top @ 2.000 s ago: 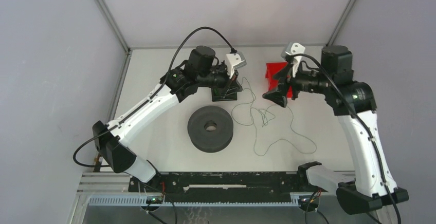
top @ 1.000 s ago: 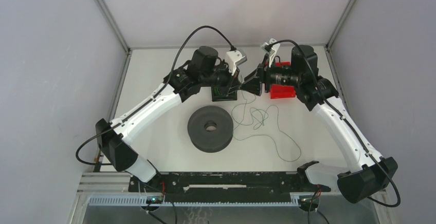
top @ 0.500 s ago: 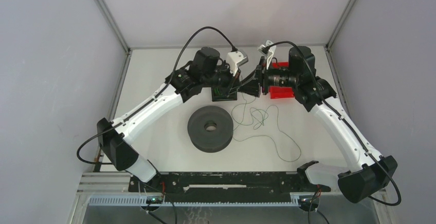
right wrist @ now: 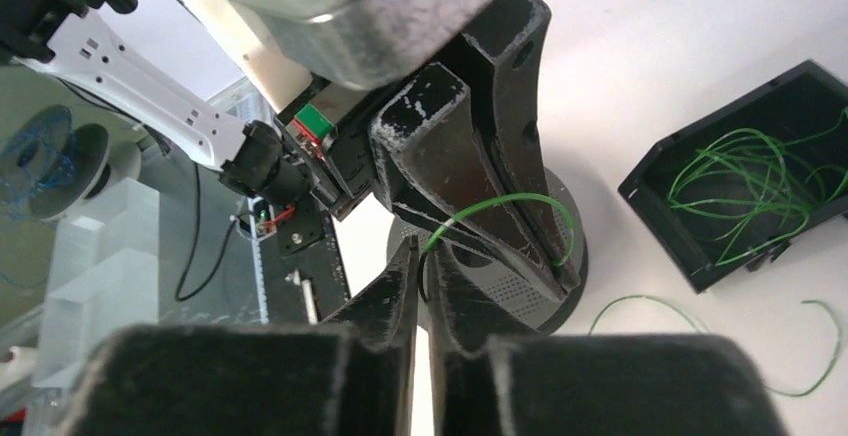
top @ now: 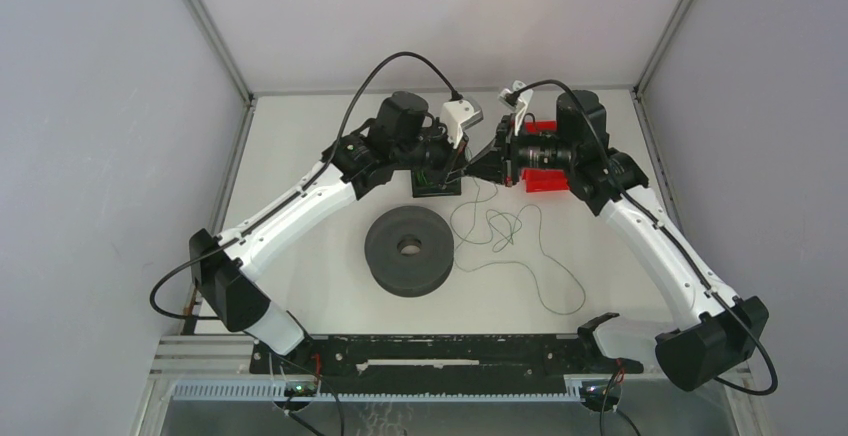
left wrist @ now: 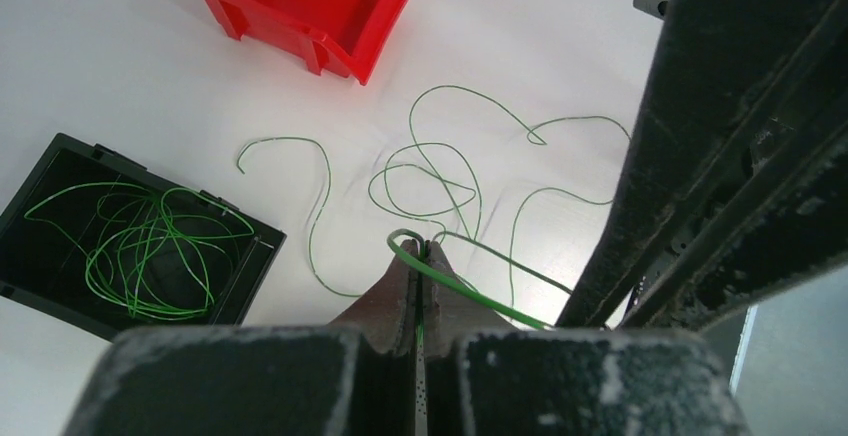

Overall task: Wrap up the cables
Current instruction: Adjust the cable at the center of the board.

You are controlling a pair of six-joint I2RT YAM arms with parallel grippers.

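A thin green cable (top: 500,226) lies in loose loops on the white table, and one end rises to the two grippers. My left gripper (top: 463,163) is shut on that end; the cable (left wrist: 470,291) curls over its fingertips (left wrist: 405,256). My right gripper (top: 480,168) faces it tip to tip, shut on the same cable (right wrist: 500,201) where the strand runs between its jaws (right wrist: 420,248). In the right wrist view the left gripper's fingers (right wrist: 470,176) fill the middle. A black spool (top: 408,249) lies flat on the table in front of both grippers.
A black bin (top: 437,184) with several tangled green cables (left wrist: 140,246) sits under the left gripper. A red bin (top: 545,178) stands partly hidden under the right arm. The arm bases and a black rail (top: 430,354) run along the near edge.
The right arm swung left from the red bin to meet the left gripper, then its jaws closed on the cable. The loose loops shifted slightly. The left gripper stayed shut.
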